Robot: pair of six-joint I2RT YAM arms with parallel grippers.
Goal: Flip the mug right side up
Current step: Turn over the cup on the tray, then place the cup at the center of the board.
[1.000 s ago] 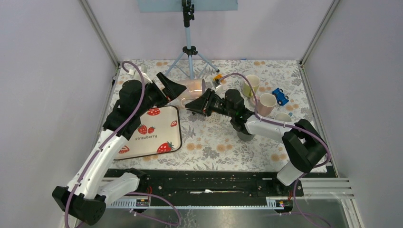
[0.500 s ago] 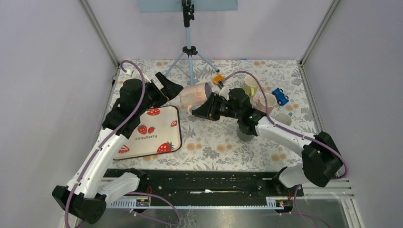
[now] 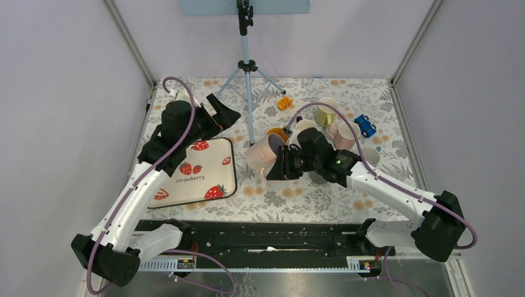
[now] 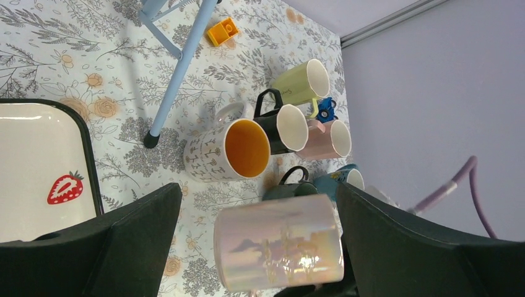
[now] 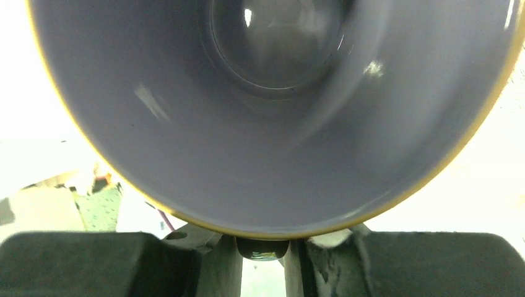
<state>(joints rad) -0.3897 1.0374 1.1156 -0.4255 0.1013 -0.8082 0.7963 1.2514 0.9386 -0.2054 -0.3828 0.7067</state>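
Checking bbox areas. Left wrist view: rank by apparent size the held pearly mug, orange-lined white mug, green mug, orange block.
1. pearly mug, though it is lifted and likely nearer the camera, which inflates it
2. orange-lined white mug
3. green mug
4. orange block, clearly smallest

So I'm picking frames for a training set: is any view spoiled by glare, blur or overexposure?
Right wrist: the mug fills the frame, its inside dim and soft, and everything beyond its rim is blown out to white. Left wrist: sharp, with only a small glare patch on the mug's pearly side. Top external: evenly lit, soft shadows, nothing washed out.
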